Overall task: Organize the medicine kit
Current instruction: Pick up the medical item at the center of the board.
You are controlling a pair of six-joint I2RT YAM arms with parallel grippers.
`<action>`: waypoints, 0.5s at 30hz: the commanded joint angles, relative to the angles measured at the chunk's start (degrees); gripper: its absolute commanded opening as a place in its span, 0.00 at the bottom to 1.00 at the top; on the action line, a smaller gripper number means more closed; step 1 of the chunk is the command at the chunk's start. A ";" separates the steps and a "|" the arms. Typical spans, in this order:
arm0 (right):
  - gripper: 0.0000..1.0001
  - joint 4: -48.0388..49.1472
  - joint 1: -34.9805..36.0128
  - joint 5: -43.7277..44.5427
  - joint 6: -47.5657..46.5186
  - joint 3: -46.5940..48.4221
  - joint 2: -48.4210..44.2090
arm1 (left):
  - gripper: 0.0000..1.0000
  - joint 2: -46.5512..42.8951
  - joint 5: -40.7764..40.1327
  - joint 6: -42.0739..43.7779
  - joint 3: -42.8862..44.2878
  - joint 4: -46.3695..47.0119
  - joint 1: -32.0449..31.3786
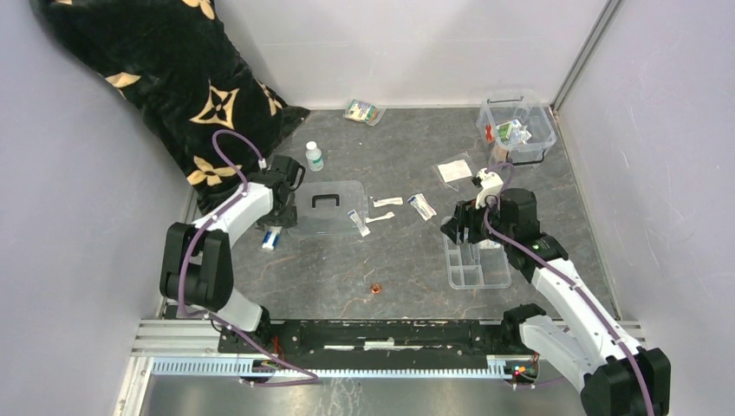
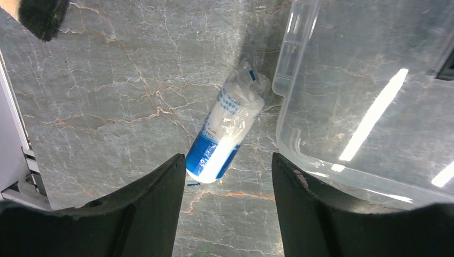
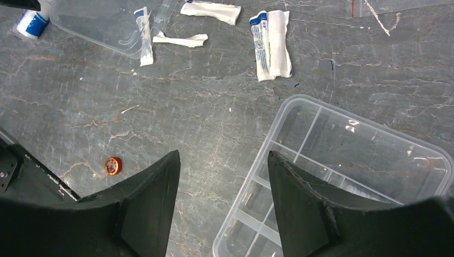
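The medicine kit (image 1: 517, 126), a clear box with black clips and some items inside, stands at the back right. Its flat clear lid (image 1: 327, 206) with a black handle lies left of centre. My left gripper (image 2: 229, 166) is open just left of the lid (image 2: 369, 107). The blue end of a blue-and-white wrapped roll (image 2: 227, 123) lies on the table between its fingertips, close to the left finger. My right gripper (image 3: 224, 160) is open and empty, hovering over the back left corner of a clear divided tray (image 3: 342, 160).
Wrapped white packets (image 3: 270, 45) (image 3: 211, 10) (image 3: 179, 39) (image 3: 143, 35) lie between lid and tray. A small orange cap (image 1: 376, 288) sits near the front. A white bottle (image 1: 314, 156), a packet (image 1: 363, 111) and a clear bag (image 1: 454, 171) lie farther back. A black patterned cushion (image 1: 165, 78) fills the back left.
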 commanded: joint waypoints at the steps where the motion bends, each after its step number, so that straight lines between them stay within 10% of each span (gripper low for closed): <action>1: 0.68 1.07 0.08 -1.47 -1.66 0.39 -0.82 | 0.65 2.12 0.26 2.89 0.50 -0.94 1.08; 15: 0.69 0.99 0.12 -1.03 -1.88 -0.71 -1.66 | 0.51 12.58 -0.76 2.34 2.29 0.48 3.10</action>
